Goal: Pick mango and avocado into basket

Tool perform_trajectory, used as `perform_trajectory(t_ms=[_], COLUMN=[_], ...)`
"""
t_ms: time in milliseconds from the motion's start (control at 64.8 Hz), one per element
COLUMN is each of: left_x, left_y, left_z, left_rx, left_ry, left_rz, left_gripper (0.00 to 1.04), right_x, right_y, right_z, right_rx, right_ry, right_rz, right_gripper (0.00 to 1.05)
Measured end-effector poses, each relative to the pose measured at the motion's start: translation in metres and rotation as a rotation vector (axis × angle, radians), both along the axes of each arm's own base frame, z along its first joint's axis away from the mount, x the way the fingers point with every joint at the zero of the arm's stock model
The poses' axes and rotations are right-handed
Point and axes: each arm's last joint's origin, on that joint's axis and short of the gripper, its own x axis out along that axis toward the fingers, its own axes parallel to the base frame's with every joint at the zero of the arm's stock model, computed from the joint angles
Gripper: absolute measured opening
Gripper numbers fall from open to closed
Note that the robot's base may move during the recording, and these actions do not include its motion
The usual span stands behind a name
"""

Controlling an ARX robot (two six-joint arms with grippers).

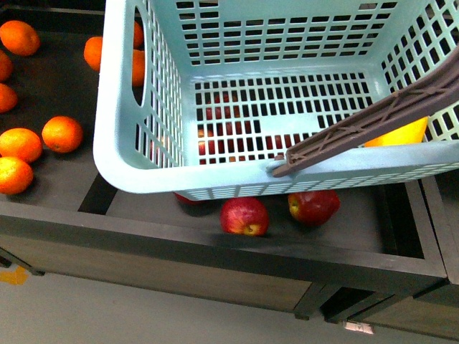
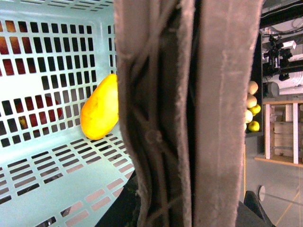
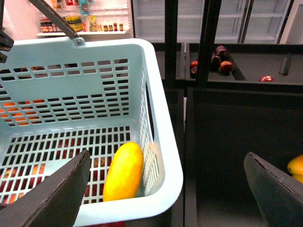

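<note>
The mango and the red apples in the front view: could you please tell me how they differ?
The mango is oblong and plain yellow-orange; the red apples are round, red with yellow patches. The mango lies inside the basket, by its wall; the red apples lie in the dark bin under it. Both look smooth-skinned.

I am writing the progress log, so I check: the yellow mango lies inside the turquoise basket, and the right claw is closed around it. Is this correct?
One part is wrong. The mango does lie inside the basket, but the right claw is open and holds nothing; its two fingers stand wide apart, clear of the fruit. The right wrist view shows this.
</note>
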Motion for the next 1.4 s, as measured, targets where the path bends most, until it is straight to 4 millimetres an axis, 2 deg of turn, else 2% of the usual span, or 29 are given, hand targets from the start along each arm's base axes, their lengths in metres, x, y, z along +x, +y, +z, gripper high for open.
perform_trajectory(t_ms=[123,1405], left_x=[-0.0035,0.0009], left_y=[-0.0041,0.0011], left_z=[0.0001,0.0001], left_rx=[-0.009,0.001], left_ry=[0.008,-0.003], left_rz=[-0.026,0.001], left_gripper=[0.16,0.16], right_x=[0.0000,-0.0002], right_y=[0.0000,0.0005], right_z=[0.0000,-0.0003], right_rx=[0.000,0.000], right_ry=[0.000,0.002], right_rz=[-0.001,0.005], right_gripper=[0.96,0.96])
